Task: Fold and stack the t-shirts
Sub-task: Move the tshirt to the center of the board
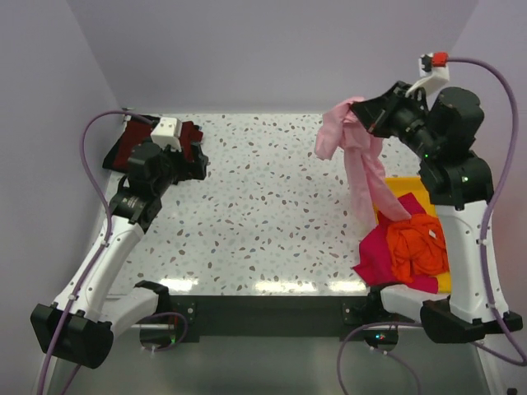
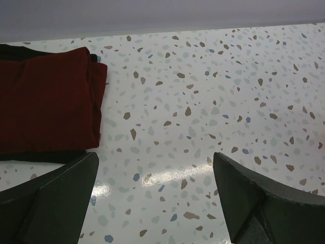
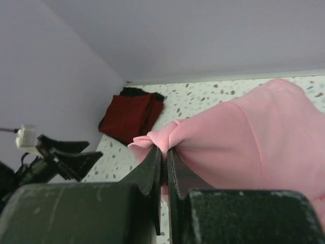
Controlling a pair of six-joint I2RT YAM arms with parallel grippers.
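Bench (image 1: 263, 206): speckled white; all the cloth was carried on or above it.
Pale pink t-shirt (image 1: 360, 169): was held up above the bench's far right part, its tail hanging towards the right edge.
Magenta t-shirt (image 1: 375, 251): was crumpled at the bench's right edge.
Bright orange t-shirt (image 1: 418, 247): was bunched upon the magenta one.
Dark maroon t-shirt (image 2: 45, 101): was laid folded in the bench's far left corner.
Right pincer (image 3: 163, 152): was clamped on a pale pink fold.
Left pincer (image 2: 155, 168): was spread wide, empty, above the bench.
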